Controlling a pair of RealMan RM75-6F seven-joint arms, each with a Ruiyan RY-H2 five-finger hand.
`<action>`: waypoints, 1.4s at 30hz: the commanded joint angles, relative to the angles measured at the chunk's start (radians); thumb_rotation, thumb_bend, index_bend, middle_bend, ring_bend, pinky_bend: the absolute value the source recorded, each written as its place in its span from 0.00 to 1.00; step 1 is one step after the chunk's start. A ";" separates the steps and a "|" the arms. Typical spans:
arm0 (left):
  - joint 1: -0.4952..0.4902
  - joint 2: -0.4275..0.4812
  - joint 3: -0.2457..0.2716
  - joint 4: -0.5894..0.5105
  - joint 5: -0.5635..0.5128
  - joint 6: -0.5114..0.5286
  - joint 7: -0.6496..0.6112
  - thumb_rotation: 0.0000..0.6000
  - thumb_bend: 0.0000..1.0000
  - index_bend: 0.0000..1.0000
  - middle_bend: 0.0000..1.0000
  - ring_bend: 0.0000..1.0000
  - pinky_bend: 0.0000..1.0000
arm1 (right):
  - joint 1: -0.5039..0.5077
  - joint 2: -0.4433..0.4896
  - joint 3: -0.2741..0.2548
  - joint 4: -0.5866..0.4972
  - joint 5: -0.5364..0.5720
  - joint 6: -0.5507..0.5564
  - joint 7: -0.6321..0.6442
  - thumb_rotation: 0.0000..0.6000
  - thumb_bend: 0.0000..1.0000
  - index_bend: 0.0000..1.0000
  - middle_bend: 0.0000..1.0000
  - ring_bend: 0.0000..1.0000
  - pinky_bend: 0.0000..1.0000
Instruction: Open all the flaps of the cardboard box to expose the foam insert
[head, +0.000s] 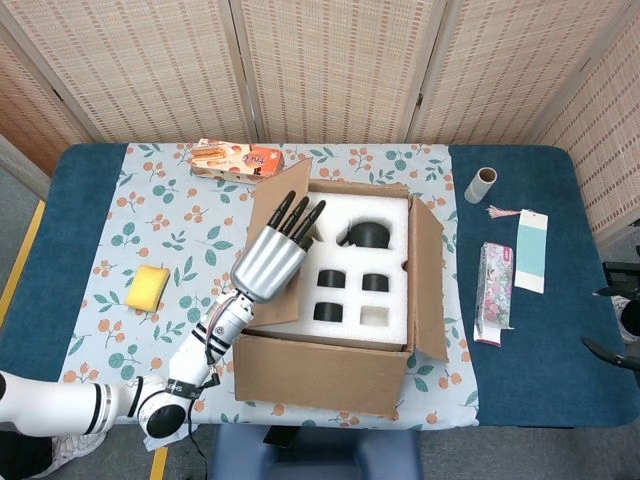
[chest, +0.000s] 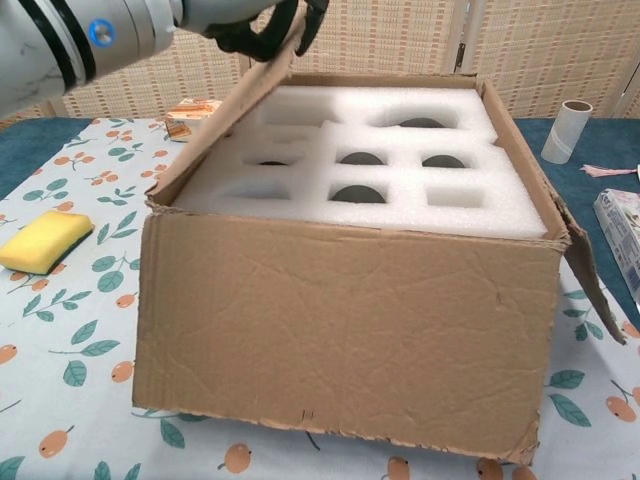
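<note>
The cardboard box (head: 322, 373) (chest: 350, 325) stands mid-table with the white foam insert (head: 350, 265) (chest: 380, 170) showing, its round and square pockets open to view. My left hand (head: 272, 253) (chest: 255, 18) holds the free edge of the left flap (head: 272, 195) (chest: 215, 125), fingers hooked over it, and the flap stands steeply raised. The right flap (head: 430, 275) (chest: 590, 285) hangs outward. A few dark parts at the head view's right edge may be my right hand (head: 612, 350); too little shows to tell how it is held.
An orange snack box (head: 237, 158) lies behind the box. A yellow sponge (head: 147, 288) (chest: 45, 242) sits to the left. To the right are a cardboard roll (head: 481, 184) (chest: 566, 130), a patterned packet (head: 494, 292) and a teal card (head: 530, 250).
</note>
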 joint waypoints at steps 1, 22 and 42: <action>0.013 0.024 0.004 -0.026 0.006 0.046 0.059 1.00 1.00 0.52 0.01 0.00 0.00 | 0.000 -0.003 0.001 0.003 -0.006 0.010 -0.003 0.87 0.21 0.34 0.00 0.00 0.00; 0.194 0.172 0.046 -0.093 0.011 0.224 0.078 1.00 1.00 0.44 0.03 0.00 0.00 | -0.009 -0.014 0.002 -0.006 -0.006 0.033 -0.026 0.87 0.20 0.34 0.00 0.00 0.00; 0.427 0.294 0.157 -0.171 0.123 0.321 -0.092 1.00 1.00 0.33 0.03 0.00 0.00 | 0.006 -0.015 0.003 -0.031 0.012 -0.011 -0.079 0.87 0.21 0.34 0.00 0.00 0.00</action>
